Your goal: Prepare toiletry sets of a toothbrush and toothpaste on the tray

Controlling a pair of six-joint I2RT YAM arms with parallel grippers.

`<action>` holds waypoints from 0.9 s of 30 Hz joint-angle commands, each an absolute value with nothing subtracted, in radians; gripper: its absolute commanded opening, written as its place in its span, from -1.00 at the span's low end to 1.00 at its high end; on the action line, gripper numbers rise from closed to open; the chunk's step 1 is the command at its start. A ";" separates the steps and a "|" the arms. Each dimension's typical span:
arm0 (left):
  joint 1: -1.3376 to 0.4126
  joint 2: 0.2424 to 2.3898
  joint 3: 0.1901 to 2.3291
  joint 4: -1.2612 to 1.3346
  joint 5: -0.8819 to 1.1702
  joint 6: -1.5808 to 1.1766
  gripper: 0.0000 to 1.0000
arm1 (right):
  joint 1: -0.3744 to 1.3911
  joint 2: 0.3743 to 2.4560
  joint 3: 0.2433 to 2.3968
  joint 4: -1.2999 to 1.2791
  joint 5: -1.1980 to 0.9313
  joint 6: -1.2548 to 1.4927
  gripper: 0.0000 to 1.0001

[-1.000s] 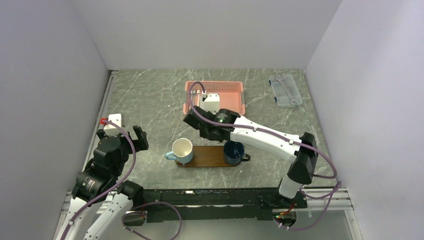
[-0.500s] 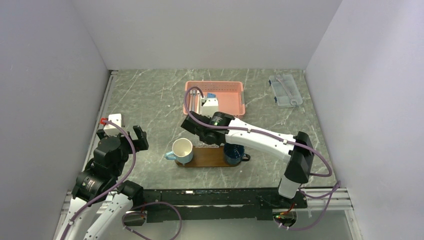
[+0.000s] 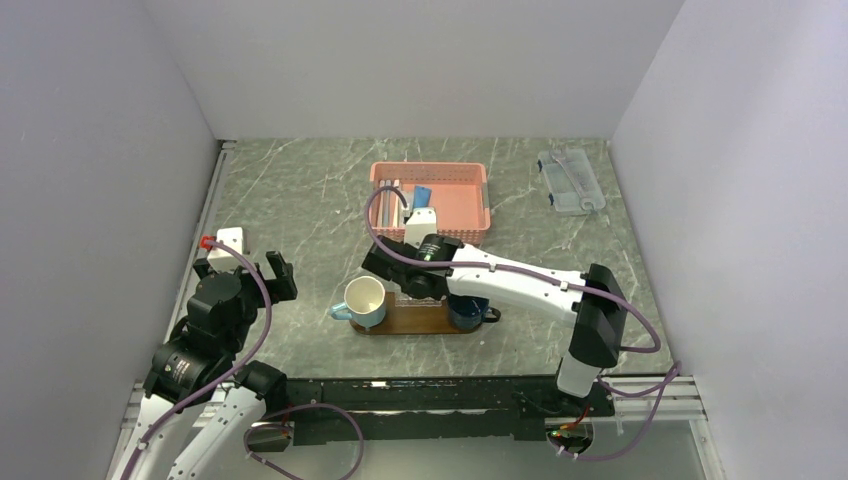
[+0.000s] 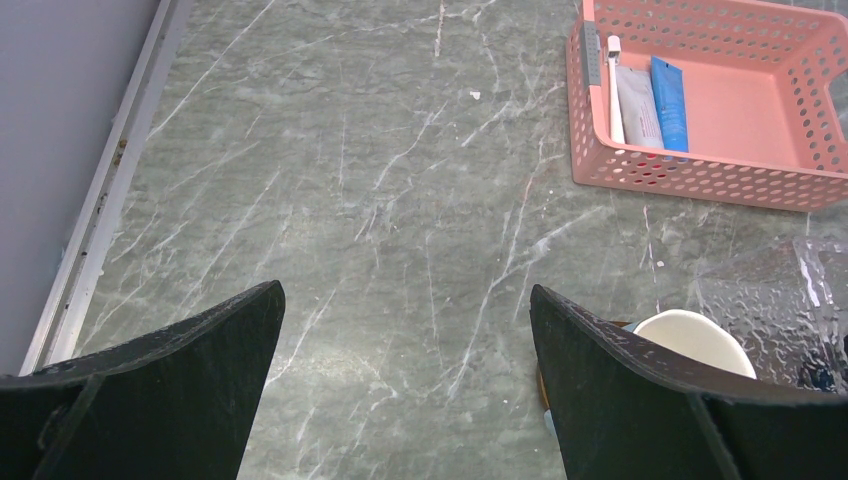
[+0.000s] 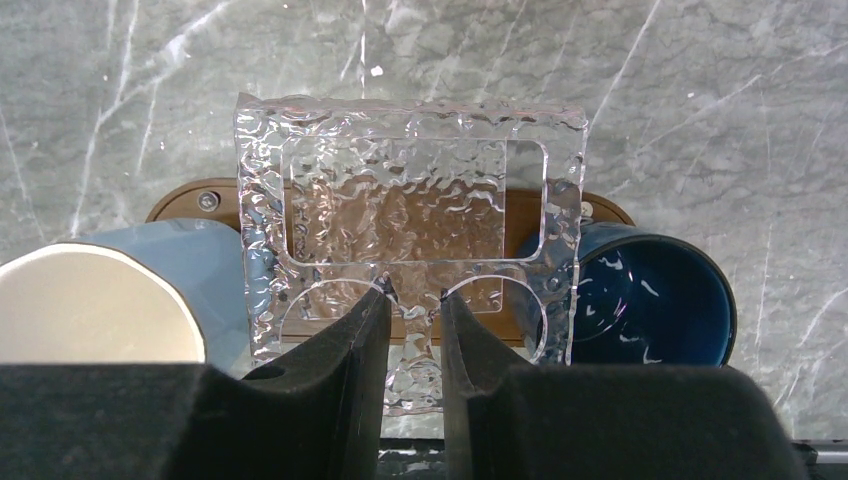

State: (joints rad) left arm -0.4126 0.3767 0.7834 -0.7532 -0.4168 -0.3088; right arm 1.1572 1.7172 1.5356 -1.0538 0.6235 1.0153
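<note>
The dark brown tray [image 3: 412, 319] lies at the near middle; its ends show in the right wrist view [image 5: 190, 200]. A cream-lined light blue mug [image 3: 362, 299] stands on its left end and a dark blue mug [image 3: 466, 308] on its right end. My right gripper [image 5: 414, 295] is shut on a clear, dimpled plastic holder [image 5: 410, 190] with cut-outs, held above the tray between the mugs. The blue toothpaste [image 4: 670, 102], a white tube and a toothbrush [image 4: 613, 80] lie in the pink basket [image 3: 455, 195]. My left gripper [image 4: 403, 290] is open and empty over bare table at the left.
A clear plastic box [image 3: 570, 180] sits at the far right. Grey walls close the table on three sides. The right arm [image 3: 520, 280] stretches across the near right, over the dark blue mug.
My right gripper has moved slightly down and towards the near side, carrying the clear holder over the tray. The basket's contents now show. The left arm has not moved.
</note>
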 commanded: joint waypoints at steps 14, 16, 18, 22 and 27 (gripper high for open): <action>-0.407 0.382 0.792 -0.737 -0.424 -0.311 0.98 | 1.197 1.716 1.498 -1.039 0.620 1.081 -1.00; -0.406 0.381 0.792 -0.737 -0.423 -0.312 0.98 | 1.203 1.724 1.499 -1.042 0.620 1.085 -1.00; -0.407 0.380 0.791 -0.737 -0.422 -0.312 0.98 | 1.205 1.733 1.498 -1.047 0.620 1.096 -1.00; -0.407 0.376 0.792 -0.735 -0.421 -0.312 0.98 | 1.211 1.748 1.496 -1.050 0.619 1.113 -1.00; -0.407 0.375 0.791 -0.735 -0.420 -0.310 0.98 | 1.219 1.764 1.501 -1.056 0.617 1.126 -1.00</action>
State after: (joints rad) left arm -0.4126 0.3767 0.7834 -0.7528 -0.4164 -0.3088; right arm 1.2083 1.7576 1.4929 -1.0508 0.5987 1.0924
